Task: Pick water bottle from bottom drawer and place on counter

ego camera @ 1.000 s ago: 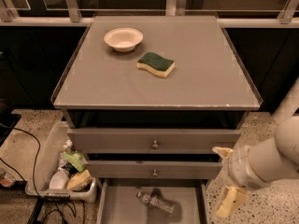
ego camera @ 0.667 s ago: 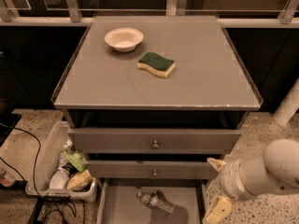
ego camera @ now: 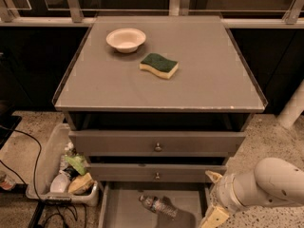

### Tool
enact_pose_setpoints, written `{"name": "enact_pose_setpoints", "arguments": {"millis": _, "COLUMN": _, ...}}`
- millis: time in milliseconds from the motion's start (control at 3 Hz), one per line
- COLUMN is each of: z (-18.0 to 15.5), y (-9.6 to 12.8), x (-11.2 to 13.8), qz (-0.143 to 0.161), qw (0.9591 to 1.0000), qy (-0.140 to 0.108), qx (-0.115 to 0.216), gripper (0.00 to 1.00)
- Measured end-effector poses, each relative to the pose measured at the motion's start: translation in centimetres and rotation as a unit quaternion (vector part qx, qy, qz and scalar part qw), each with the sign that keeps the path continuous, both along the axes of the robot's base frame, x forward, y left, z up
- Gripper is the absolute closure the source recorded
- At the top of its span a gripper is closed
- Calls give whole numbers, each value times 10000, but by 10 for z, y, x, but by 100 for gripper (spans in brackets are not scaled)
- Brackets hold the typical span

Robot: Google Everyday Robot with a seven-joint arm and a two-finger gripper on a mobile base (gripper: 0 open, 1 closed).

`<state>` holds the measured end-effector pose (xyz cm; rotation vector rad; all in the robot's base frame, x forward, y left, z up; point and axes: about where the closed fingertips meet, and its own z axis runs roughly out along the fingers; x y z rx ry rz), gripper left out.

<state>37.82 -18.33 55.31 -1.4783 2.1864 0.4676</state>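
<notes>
Here, fingers (ego camera: 216,217) beside bottom drawer (ego camera: 124,208), grey counter (ego camera: 199,84)

Matt plastic end effector (ego camera: 212,198), lower right

Bottom drawer (ego camera: 121,213): front portion cut off by the lower picture edge, rear hidden under the knobbed drawer front (ego camera: 142,174) above. The water bottle (ego camera: 159,206) lies on its floor, its far end lost in a dark patch (shadow or object, cannot tell). Gripper (ego camera: 213,197), beside the drawer's right wall at the low right of the view: fingers held apart, the lower finger (ego camera: 216,217) clipped by the bottom edge, the arm (ego camera: 280,182) running out past the right edge. Plastic bin (ego camera: 46,156) on the floor left of the cabinet: mixed contents too small and jumbled to name.
</notes>
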Motion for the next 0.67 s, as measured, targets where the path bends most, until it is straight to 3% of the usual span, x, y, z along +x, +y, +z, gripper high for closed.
{"name": "enact_pose_setpoints", "arguments": {"millis": 333, "z": -10, "y": 3, "x": 0, "qz": -75, "qw": 9999, "qy": -130, "qx": -36, "gripper": 0}}
{"name": "enact_pose_setpoints", "arguments": {"millis": 667, "z": -43, "y": 8, "x": 13, "qz": -240, "qw": 9988, "qy": -411, "qx": 90, "gripper": 0}}
